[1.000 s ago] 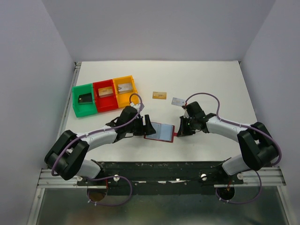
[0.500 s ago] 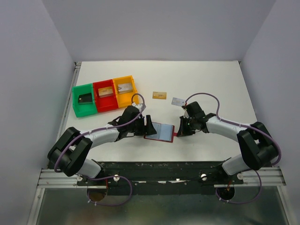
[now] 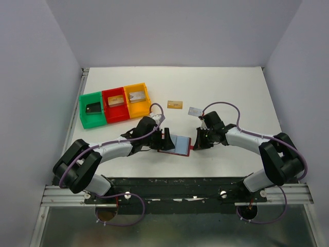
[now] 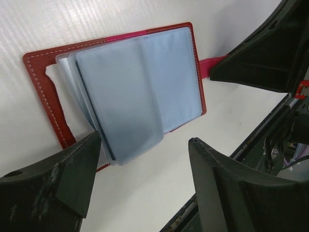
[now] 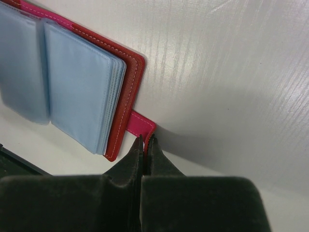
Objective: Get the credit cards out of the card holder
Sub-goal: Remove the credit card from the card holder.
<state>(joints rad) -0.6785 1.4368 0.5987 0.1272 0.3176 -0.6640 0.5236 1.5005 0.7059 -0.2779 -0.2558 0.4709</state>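
Your card holder lies open and flat on the white counter, near the front edge, between the two arms. Its dark red cover faces down and the light blue pockets face up. In the left wrist view a thin dark edge shows along the left side of the top pocket, but you cannot tell what it is.

The left pincer stands wide open at the left half of the holder. One finger is just at the near corner of the pocket stack and the other is on the other side of that corner. It has hold of nothing.

The right pincer is fully closed, and its tips meet at the end of the pink snap tab on the right side of the holder. Whether the tab is pinched between the tips or only pressed down, you cannot tell.

Farther back on the counter, a gold card and a silver card lie flat near each other, well apart from the holder.

At the back left, three trays stand side by side and touch each other: the green tray, the red tray and the yellow tray. The green one holds a black card. The other two hold one card each, and their colour is not clear from above.
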